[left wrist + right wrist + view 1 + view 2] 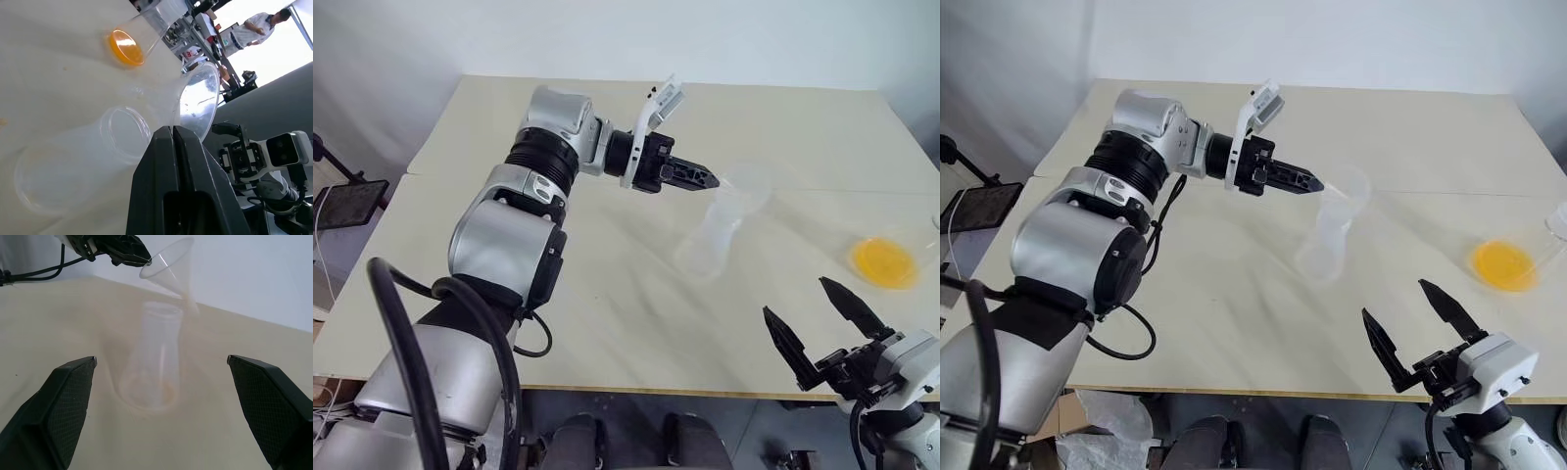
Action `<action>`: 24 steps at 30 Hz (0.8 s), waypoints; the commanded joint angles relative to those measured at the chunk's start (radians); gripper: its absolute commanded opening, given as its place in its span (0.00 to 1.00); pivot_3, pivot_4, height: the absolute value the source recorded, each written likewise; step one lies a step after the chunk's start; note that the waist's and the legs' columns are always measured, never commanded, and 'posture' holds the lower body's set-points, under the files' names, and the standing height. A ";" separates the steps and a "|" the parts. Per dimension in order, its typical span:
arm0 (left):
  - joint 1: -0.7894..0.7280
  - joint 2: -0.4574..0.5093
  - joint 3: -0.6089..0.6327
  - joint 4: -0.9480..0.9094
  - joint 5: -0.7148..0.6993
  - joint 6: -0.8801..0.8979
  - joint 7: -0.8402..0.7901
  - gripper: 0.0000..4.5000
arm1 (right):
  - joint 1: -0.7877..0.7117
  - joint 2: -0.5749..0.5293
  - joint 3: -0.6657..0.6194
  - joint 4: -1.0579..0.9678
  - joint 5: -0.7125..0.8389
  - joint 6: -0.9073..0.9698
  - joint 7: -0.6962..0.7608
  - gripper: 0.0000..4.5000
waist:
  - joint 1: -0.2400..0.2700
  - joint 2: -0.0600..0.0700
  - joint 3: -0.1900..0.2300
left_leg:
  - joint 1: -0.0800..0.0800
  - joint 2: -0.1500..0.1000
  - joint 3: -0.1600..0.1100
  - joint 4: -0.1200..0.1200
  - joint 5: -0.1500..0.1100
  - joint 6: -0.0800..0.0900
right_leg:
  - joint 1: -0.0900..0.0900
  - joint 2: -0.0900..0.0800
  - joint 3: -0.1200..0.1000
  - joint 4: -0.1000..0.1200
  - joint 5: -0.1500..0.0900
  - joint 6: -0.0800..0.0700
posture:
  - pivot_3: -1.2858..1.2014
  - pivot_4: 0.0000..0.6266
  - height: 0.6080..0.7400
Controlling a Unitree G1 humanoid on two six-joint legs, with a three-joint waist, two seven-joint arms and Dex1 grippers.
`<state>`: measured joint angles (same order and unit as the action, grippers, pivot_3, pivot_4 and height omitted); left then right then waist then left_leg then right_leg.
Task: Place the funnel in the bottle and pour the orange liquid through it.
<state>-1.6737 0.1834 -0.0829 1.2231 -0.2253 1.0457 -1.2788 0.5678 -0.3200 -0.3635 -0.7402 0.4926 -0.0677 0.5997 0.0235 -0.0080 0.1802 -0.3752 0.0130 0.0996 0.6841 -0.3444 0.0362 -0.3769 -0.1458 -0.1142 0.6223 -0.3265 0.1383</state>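
Nearest the head camera, the right gripper point(820, 321) stood with its two black fingers spread wide and nothing between them, low at the near table edge. Well beyond it and towards the left arm, the funnel point(172, 268) was pinched by the rim of its cone in the left gripper point(708, 180), whose fingers were pressed together on that rim. Tilted, the funnel hung with its thin stem slanting down past the mouth of the bottle point(153, 364), on the far side of the neck as the right wrist camera saw it; whether stem and rim touched could not be told. Upright on the table point(607, 323), the bottle stood just under the left gripper's tips and appeared to contain nothing. From the left wrist camera, the cone's wide mouth lay just beyond the closed fingertips, with the bottle's round rim beside it. Orange liquid point(884, 262) showed as a round patch in the base of the larger flask point(146, 27), which stood well apart from the left gripper, beyond the right gripper, near the table's right edge. A person point(258, 30) stood in the background of the left wrist view.
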 commanded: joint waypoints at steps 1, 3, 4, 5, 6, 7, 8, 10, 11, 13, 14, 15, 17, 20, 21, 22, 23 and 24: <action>-0.070 0.044 0.013 -0.021 -0.004 0.053 -0.068 0.01 | -0.004 -0.002 -0.007 0.001 0.005 -0.021 -0.006 1.00 | -0.001 0.000 0.000 | 0.000 0.000 0.000 0.000 0.000 0.000 | 0.000 0.000 0.000 0.000 0.000 0.000 | 0.52 0.24 1.00; -0.077 0.061 -0.022 -0.030 0.008 0.097 -0.127 0.01 | -0.009 -0.005 -0.007 0.004 0.005 -0.020 -0.005 1.00 | -0.002 0.000 0.000 | 0.000 -0.001 0.001 0.000 0.000 0.000 | 0.000 0.000 0.000 0.000 0.000 0.000 | 0.52 0.24 1.00; -0.075 0.072 -0.058 -0.045 0.017 0.121 -0.180 0.01 | -0.011 -0.007 -0.008 0.007 0.006 -0.020 -0.004 1.00 | -0.002 0.000 0.000 | 0.000 -0.001 0.001 0.000 0.000 0.000 | -0.001 0.001 0.000 0.000 0.000 0.000 | 0.52 0.24 1.00; -0.068 0.082 -0.109 -0.064 0.031 0.138 -0.235 0.01 | -0.013 -0.008 -0.009 0.010 0.007 -0.021 -0.002 1.00 | -0.003 0.000 0.000 | 0.000 -0.001 0.001 0.000 0.000 0.000 | -0.001 0.001 0.000 0.000 0.000 0.000 | 0.52 0.24 1.00; -0.060 0.093 -0.159 -0.086 0.039 0.159 -0.288 0.01 | -0.015 -0.010 -0.007 0.014 0.007 -0.021 0.000 1.00 | -0.002 0.000 0.000 | 0.000 -0.001 0.001 0.000 0.000 0.000 | -0.001 0.001 0.000 0.000 0.000 0.000 | 0.52 0.24 1.00; -0.051 0.102 -0.197 -0.105 0.043 0.174 -0.318 0.01 | -0.018 -0.011 -0.003 0.017 0.004 -0.021 0.001 1.00 | -0.001 0.000 0.000 | 0.000 -0.002 0.001 0.000 0.000 0.000 | -0.001 0.001 0.000 0.000 0.000 0.000 | 0.52 0.24 1.00; -0.044 0.107 -0.227 -0.121 0.042 0.188 -0.331 0.01 | -0.021 -0.011 0.000 0.019 0.003 -0.021 0.001 1.00 | -0.001 0.000 0.000 | 0.000 -0.002 0.001 0.000 0.000 0.000 | -0.001 0.001 0.001 0.000 0.000 0.000 | 0.52 0.24 1.00; -0.032 0.114 -0.261 -0.146 0.029 0.202 -0.336 0.01 | -0.025 -0.010 0.007 0.022 -0.001 -0.021 0.001 1.00 | -0.001 0.000 0.000 | 0.001 0.000 0.001 0.000 0.000 0.000 | 0.000 0.001 0.002 0.000 0.000 0.000 | 0.52 0.24 1.00; -0.025 0.113 -0.272 -0.152 0.030 0.197 -0.333 0.01 | -0.027 -0.009 0.012 0.022 -0.004 -0.021 0.000 1.00 | -0.001 0.000 0.000 | 0.001 0.000 0.001 0.000 0.000 0.000 | -0.001 0.001 0.002 0.001 0.000 0.000 | 0.52 0.24 1.00; -0.018 0.102 -0.265 -0.148 0.023 0.196 -0.302 0.01 | -0.030 -0.008 0.019 0.021 -0.007 -0.019 -0.001 1.00 | -0.001 0.000 0.000 | 0.001 0.001 0.001 0.000 0.000 0.000 | -0.001 0.001 0.002 0.001 0.000 0.000 | 0.52 0.24 1.00; -0.017 0.092 -0.249 -0.140 0.019 0.191 -0.269 0.01 | -0.029 -0.008 0.019 0.021 -0.006 -0.019 -0.001 1.00 | -0.001 0.000 0.000 | 0.001 0.001 0.001 0.000 0.000 0.000 | -0.001 0.001 0.003 0.000 0.000 0.000 | 0.52 0.24 1.00; -0.018 0.083 -0.236 -0.132 0.014 0.190 -0.246 0.01 | -0.028 -0.009 0.018 0.021 -0.004 -0.019 0.000 1.00 | 0.000 0.000 0.000 | 0.000 0.001 0.001 0.000 0.000 0.000 | -0.001 0.001 0.002 0.000 0.000 0.000 | 0.52 0.24 1.00; -0.021 0.065 -0.210 -0.120 0.009 0.183 -0.215 0.01 | -0.028 -0.011 0.017 0.021 -0.003 -0.020 0.000 1.00 | 0.000 0.000 0.000 | 0.000 0.001 0.001 0.000 0.000 0.000 | -0.001 0.001 0.002 0.000 0.000 0.000 | 0.52 0.24 1.00; -0.023 0.046 -0.187 -0.114 0.012 0.176 -0.204 0.01 | -0.029 -0.012 0.019 0.020 -0.005 -0.019 -0.002 1.00 | -0.001 0.000 0.000 | 0.000 0.001 0.001 0.000 0.000 0.000 | -0.001 0.001 0.002 0.000 0.000 0.000 | 0.52 0.24 1.00; -0.023 0.040 -0.183 -0.114 0.014 0.177 -0.202 0.01 | -0.030 -0.013 0.018 0.020 -0.004 -0.018 -0.002 1.00 | -0.001 0.000 0.000 | 0.000 0.001 0.001 0.000 0.000 0.000 | -0.001 0.001 0.002 0.000 0.000 0.000 | 0.52 0.24 1.00; -0.022 0.034 -0.180 -0.115 0.016 0.176 -0.199 0.01 | -0.032 -0.013 0.018 0.019 -0.004 -0.018 -0.004 1.00 | -0.001 0.000 0.000 | 0.001 0.001 0.001 0.000 0.000 0.000 | -0.001 0.001 0.002 0.001 0.000 0.000 | 0.52 0.24 1.00; -0.022 0.029 -0.177 -0.114 0.018 0.175 -0.194 0.01 | -0.034 -0.013 0.017 0.019 -0.005 -0.018 -0.006 1.00 | -0.002 0.000 0.000 | 0.001 0.001 0.001 0.000 0.000 0.000 | -0.001 0.001 0.002 0.001 0.000 0.000 | 0.52 0.24 1.00; -0.021 0.024 -0.172 -0.111 0.020 0.173 -0.185 0.01 | -0.037 -0.013 0.018 0.020 -0.007 -0.018 -0.008 1.00 | -0.002 0.000 0.000 | 0.001 0.001 0.001 0.000 0.000 0.000 | -0.001 0.001 0.002 0.001 0.000 0.000 | 0.52 0.24 1.00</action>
<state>-1.6721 0.2129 -0.2760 1.1152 -0.1970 1.2273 -1.4693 0.5315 -0.3246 -0.3352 -0.7017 0.4830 -0.0677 0.5994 0.0219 -0.0079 0.1802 -0.3746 0.0138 0.1010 0.6842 -0.3442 0.0359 -0.3778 -0.1450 -0.1118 0.6232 -0.3265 0.1382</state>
